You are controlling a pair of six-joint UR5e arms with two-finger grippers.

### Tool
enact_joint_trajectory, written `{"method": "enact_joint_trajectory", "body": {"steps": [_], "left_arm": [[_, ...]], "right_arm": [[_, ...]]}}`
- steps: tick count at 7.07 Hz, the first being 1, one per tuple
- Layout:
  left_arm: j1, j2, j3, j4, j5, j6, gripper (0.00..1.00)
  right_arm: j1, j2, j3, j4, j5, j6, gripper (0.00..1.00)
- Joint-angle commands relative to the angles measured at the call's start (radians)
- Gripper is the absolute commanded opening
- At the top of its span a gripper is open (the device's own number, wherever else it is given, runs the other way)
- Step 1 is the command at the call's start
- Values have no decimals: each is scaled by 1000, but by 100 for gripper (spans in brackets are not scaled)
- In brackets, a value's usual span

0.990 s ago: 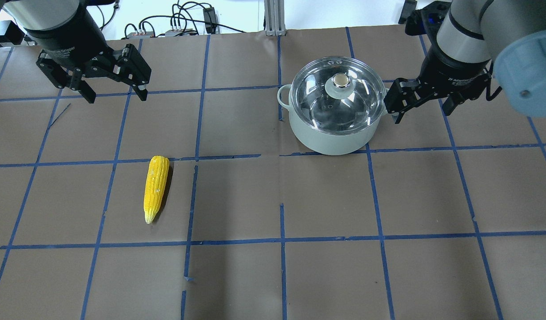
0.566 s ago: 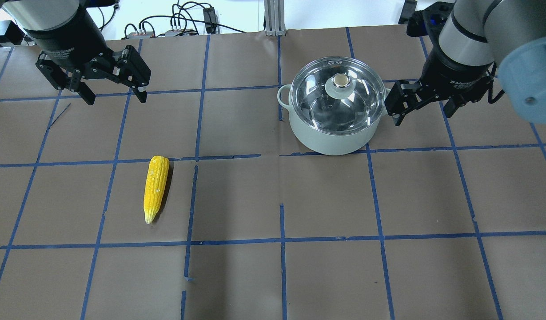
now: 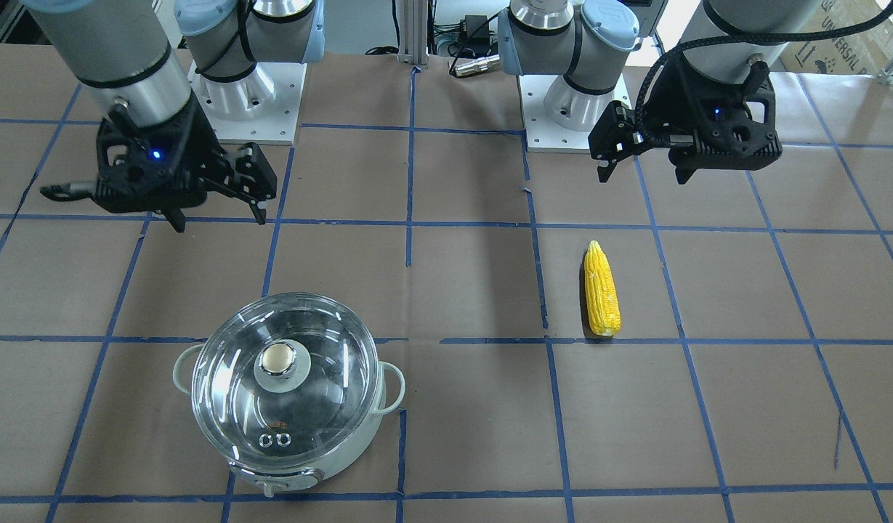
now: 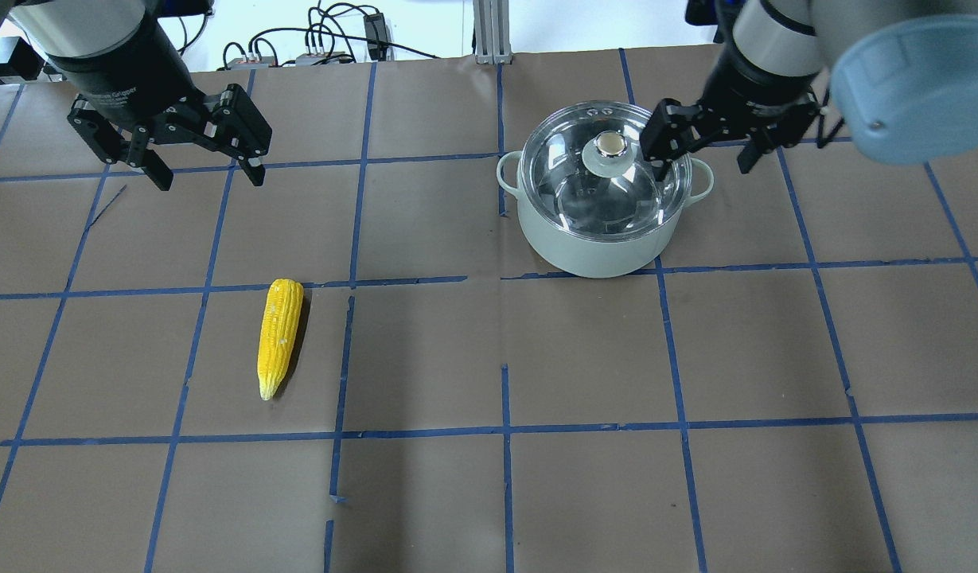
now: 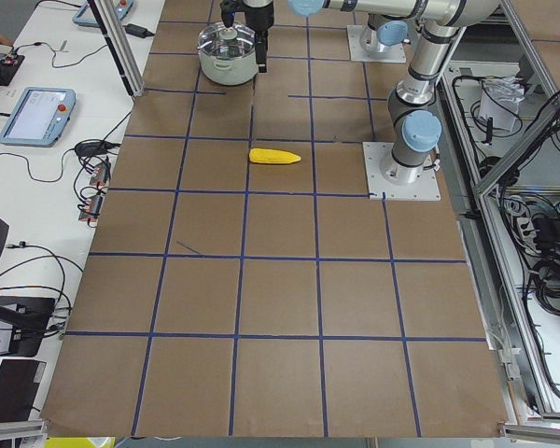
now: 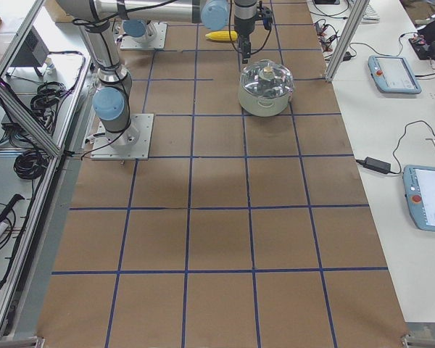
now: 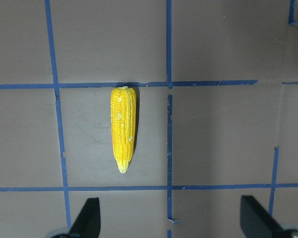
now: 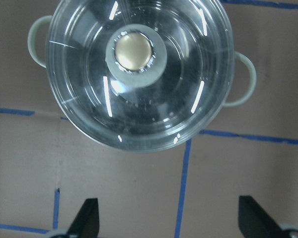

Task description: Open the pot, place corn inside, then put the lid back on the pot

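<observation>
The pale mint pot (image 4: pixel 608 251) stands on the brown table with the clear glass lid (image 4: pixel 600 195) on it; the lid's metallic knob (image 4: pixel 612 144) is at its centre. My right gripper (image 4: pixel 705 167) is open and empty, raised above the pot's right side and touching nothing. In the right wrist view the lid (image 8: pixel 139 99) lies ahead of my open fingers (image 8: pixel 87 220). The yellow corn (image 4: pixel 279 334) lies on the table at the left. My left gripper (image 4: pixel 210 179) is open and empty, high above the table. The corn also shows in the left wrist view (image 7: pixel 123 129).
Blue tape lines grid the table. Cables and power bricks (image 4: pixel 321 40) lie past the far edge. The arm bases (image 3: pixel 243 94) stand on the robot's side of the table. Tablets (image 6: pixel 395 72) sit on the side benches.
My right gripper has moved left and toward the table's far side, from beside the pot's right handle to above the pot's right side. The left gripper has barely moved.
</observation>
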Motion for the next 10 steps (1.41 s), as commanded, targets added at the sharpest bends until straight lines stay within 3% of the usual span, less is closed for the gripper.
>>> {"method": "enact_joint_trajectory", "body": {"steps": [1, 3, 5, 7, 10], "left_arm": [[1, -3, 4, 3, -5, -3, 100], [1, -3, 1, 13, -8, -8, 100], [1, 5, -17, 26, -5, -2, 100], [-1, -5, -22, 46, 4, 3, 100], [4, -29, -28, 43, 5, 6, 100]], "right_arm": [[74, 230, -186, -66, -3, 5, 100], [74, 336, -253, -75, -4, 13, 98], [74, 361, -227, -95, -6, 11, 98], [74, 357, -212, -95, -87, 11, 98], [72, 361, -209, -92, -89, 16, 88]]}}
